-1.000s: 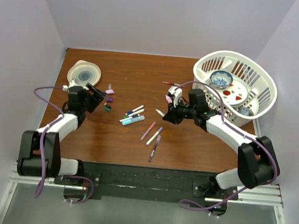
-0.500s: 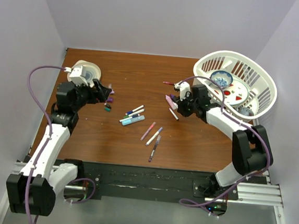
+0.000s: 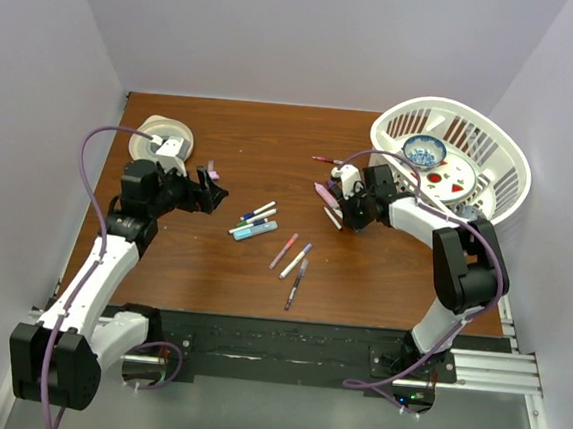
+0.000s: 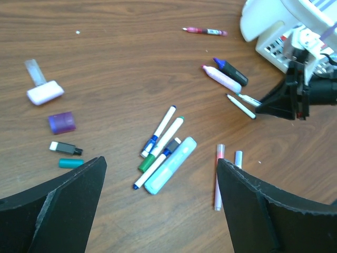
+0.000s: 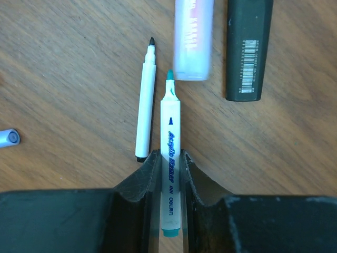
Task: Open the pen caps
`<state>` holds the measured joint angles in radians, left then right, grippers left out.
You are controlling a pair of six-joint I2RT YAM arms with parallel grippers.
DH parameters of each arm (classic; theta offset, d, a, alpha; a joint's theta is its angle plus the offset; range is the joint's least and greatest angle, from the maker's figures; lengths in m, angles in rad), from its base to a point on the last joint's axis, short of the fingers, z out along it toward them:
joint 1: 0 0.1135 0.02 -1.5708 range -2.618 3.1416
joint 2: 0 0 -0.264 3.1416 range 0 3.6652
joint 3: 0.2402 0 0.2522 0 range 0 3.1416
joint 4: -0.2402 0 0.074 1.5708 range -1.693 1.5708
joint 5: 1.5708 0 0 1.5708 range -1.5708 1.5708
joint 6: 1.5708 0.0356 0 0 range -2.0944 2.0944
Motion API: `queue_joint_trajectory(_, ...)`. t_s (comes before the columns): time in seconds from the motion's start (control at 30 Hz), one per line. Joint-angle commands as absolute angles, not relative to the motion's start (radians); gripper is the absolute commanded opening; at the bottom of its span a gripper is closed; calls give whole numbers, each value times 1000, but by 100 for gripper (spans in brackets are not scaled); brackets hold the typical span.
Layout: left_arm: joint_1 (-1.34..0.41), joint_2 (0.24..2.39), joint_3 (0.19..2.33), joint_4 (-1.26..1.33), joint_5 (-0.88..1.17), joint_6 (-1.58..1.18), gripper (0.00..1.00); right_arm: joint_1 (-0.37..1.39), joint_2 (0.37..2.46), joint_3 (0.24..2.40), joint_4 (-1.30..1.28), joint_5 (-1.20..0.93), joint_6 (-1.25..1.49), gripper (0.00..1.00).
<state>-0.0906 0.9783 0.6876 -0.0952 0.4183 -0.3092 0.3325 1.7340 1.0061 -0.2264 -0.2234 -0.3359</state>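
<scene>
My left gripper [image 3: 207, 185] stood spread wide near the pink, purple, black and teal plastic pen caps [image 4: 61, 122]. The white plastic basket [image 3: 451, 107] held a blue patterned bowl [image 3: 424, 148] and a white plate [image 3: 451, 167]. Both wrist views showed my right gripper [image 5: 170, 157] pinching a slim white teal-tipped pen [image 5: 170, 121].

The brown wooden counter [image 3: 211, 268] carries loose pens [image 3: 255, 231] mid-surface, a cluster of small caps [image 4: 62, 122] to their left, a white basket [image 3: 447, 103] at the far right, and perhaps a round white dish [image 3: 152, 127] far left.
</scene>
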Motion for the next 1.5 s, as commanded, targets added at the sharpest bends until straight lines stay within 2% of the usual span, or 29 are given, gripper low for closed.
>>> queue_joint_trajectory(0.0,-97,991,677,-63,511,-287,92,327,1752,1063,-248,-248,-353,21)
queue_joint_trajectory(0.27,-136,1031,673,-44,613,-287,93,327,1727,1074,-267,-235,-360,35)
queue_joint_trajectory(0.43,-184,1089,689,-69,647,-281,85,321,1674,1069,-293,-276,-386,49)
queue_joint_trajectory(0.57,-302,1132,709,-118,583,-264,77,319,1593,1068,-348,-380,-446,55)
queue_joint_trajectory(0.6,-330,1150,718,-138,566,-265,71,319,1577,1066,-360,-405,-469,55)
queue_joint_trajectory(0.7,-449,1193,742,-178,464,-275,62,318,1507,1049,-377,-507,-497,57)
queue_joint_trajectory(0.87,-649,1282,775,-206,195,-325,56,318,1419,1020,-379,-620,-502,58)
queue_joint_trajectory(1.03,-790,1446,935,-279,17,-347,54,310,1373,1017,-380,-656,-491,58)
queue_joint_trajectory(1.17,-813,1632,1080,-347,-41,-322,51,304,1342,1015,-377,-678,-488,58)
queue_joint_trajectory(1.47,-813,1859,1270,-416,-74,-276,45,259,1290,1006,-371,-732,-474,59)
